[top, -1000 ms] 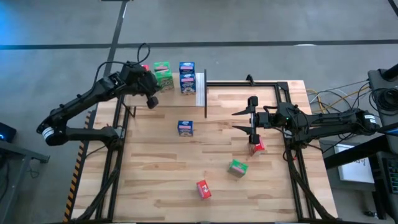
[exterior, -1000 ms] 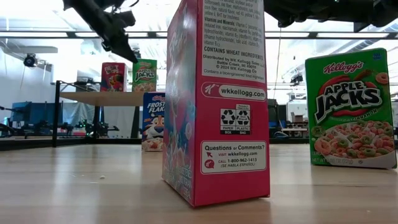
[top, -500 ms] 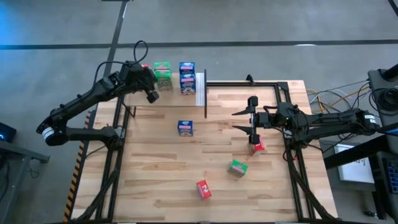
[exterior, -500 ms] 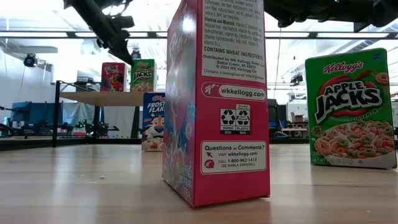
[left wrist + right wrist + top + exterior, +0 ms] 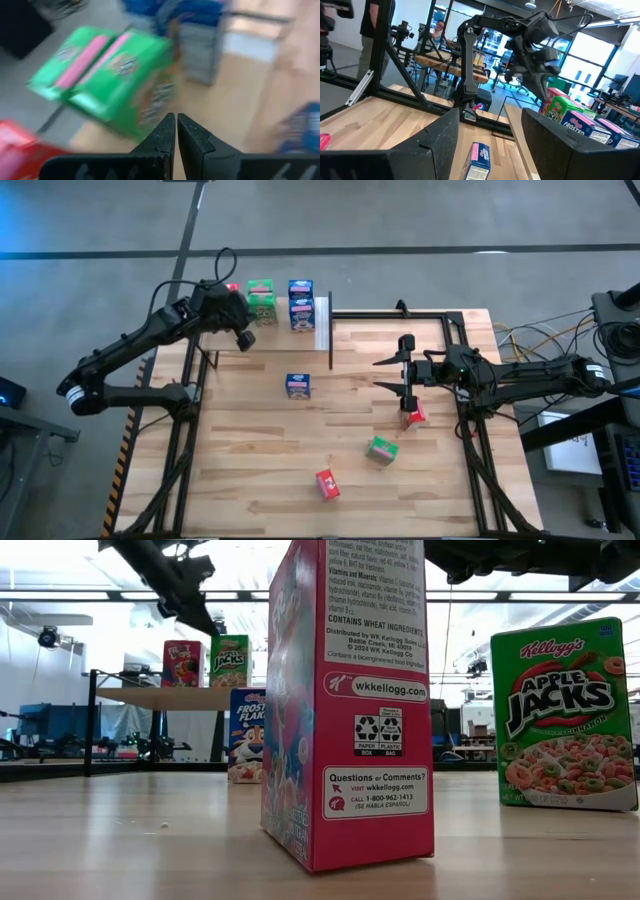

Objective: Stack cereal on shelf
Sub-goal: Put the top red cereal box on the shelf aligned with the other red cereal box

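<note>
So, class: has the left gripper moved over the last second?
Yes, slightly. In the high view the shut left gripper has shifted a little toward the green box on the shelf, away from the table's front.

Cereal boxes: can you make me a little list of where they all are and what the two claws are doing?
on shelf: red box, green boxes, blue boxes
on table: blue box, red box, green box, red box
left claw: shut, empty, beside the shelf boxes
right claw: open, empty, above the table
</note>
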Robot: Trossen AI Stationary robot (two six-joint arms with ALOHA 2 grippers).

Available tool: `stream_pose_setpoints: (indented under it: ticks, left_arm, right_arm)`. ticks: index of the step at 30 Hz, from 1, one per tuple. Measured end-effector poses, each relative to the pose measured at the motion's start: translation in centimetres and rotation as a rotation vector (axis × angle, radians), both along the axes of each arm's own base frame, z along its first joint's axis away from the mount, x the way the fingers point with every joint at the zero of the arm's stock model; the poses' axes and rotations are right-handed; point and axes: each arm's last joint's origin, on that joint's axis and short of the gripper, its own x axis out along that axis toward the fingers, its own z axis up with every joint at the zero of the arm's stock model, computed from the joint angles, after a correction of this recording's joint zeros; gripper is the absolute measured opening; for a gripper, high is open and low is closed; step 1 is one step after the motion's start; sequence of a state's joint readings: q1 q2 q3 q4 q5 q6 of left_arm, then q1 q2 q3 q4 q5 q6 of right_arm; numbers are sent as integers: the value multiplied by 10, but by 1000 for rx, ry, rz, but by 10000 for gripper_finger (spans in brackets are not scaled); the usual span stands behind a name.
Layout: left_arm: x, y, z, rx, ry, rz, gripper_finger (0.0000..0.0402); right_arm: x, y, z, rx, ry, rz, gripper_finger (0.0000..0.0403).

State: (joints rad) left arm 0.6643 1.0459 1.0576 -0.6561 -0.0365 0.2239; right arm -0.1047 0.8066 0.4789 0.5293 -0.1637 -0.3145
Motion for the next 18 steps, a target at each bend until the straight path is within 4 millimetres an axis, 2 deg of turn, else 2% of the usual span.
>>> stream_pose_setpoints:
  ticks: [7, 13, 18]
  left_arm:
    - [7, -36, 2, -22, -114, -137, 1]
    - [14, -77, -20, -74, -189, -302, 1]
    - [21, -103, -38, -97, -239, -430, 1]
  right_arm:
    - [0, 0, 0, 34, 2, -6, 206]
    - [0, 0, 0, 87, 4, 0, 206]
    - [0, 0, 0, 129, 4, 6, 206]
